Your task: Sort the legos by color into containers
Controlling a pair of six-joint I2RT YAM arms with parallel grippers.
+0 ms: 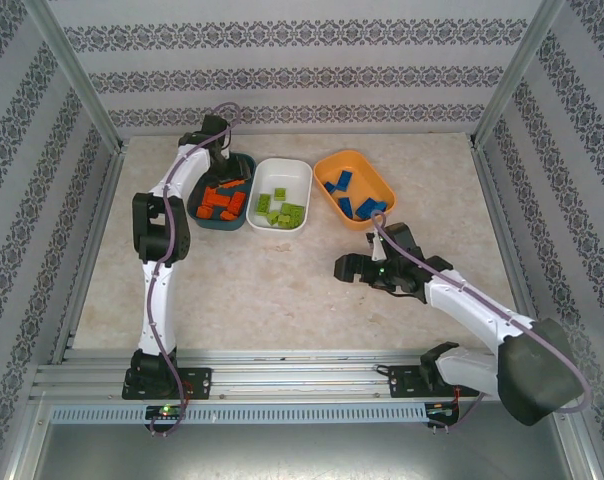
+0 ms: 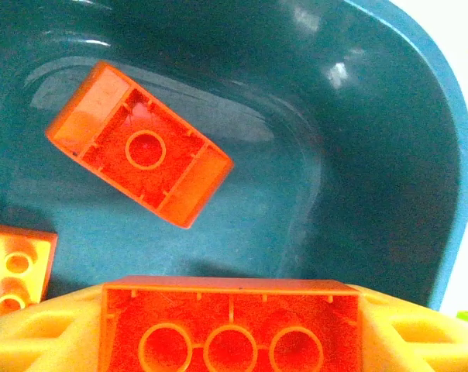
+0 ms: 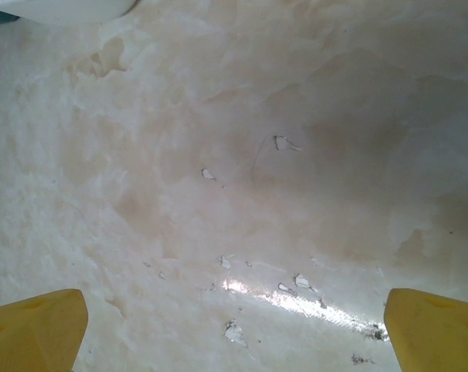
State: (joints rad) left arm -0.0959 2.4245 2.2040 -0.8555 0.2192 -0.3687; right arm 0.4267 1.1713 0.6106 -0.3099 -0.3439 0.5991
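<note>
Release the orange brick (image 2: 230, 325) into the teal tray (image 1: 225, 226).
Top view: left jaws sit over the tray. Left wrist: these jaws grip the brick above the tray floor; open fully, then lift straight. Right wrist: right jaws spread wide over the counter (image 3: 218, 155). No legible markings.

Bare table (image 1: 272, 300) lies open across the top view's centre and lower left; teal tray (image 1: 222, 225), white tray (image 1: 300, 170) and orange tray (image 1: 367, 160) crowd the upper middle, 3 close together; the left gripper (image 1: 220, 158), clamping an orange-red brick (image 2: 230, 325), hangs over the teal one; the right gripper (image 1: 348, 268), spread wide, occupies centre right.
</note>
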